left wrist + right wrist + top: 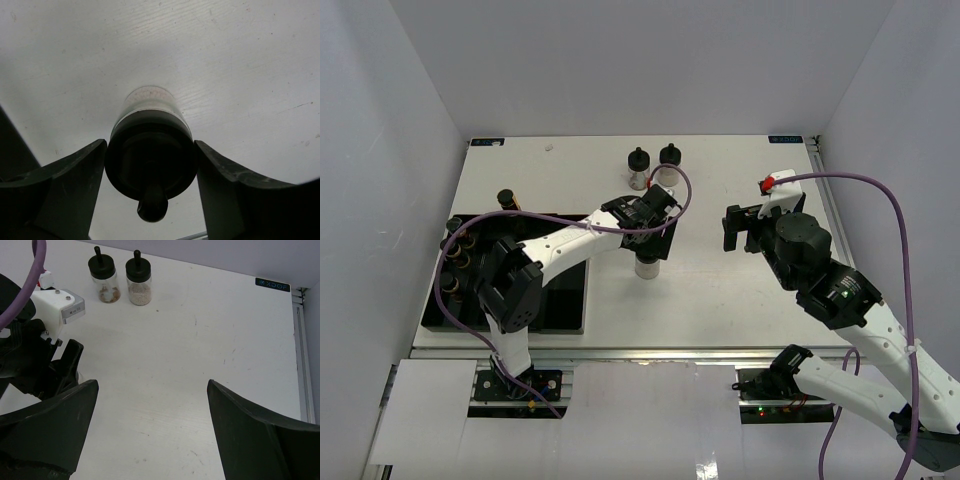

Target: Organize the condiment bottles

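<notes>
Left end effector point(150, 155) closes on squat, round, black-capped clear bottle point(150, 107).

A squat black-capped bottle point(150, 145) of pale granules stood upright, its cap touching my left fingers point(65, 185) on both sides. Well beyond my right fingers point(50, 420), a brown-flecked bottle point(103, 277) and a pale-grained bottle point(138, 280) stood side by side.

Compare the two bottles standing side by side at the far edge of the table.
Contents: the left bottle holds a brownish, flecked layer, while the right bottle holds pale grains.
Fill: the left bottle has only a shallow layer at the bottom, while the right bottle is clearly fuller.
Both are clear, upright, and topped with black knobbed caps.
</notes>
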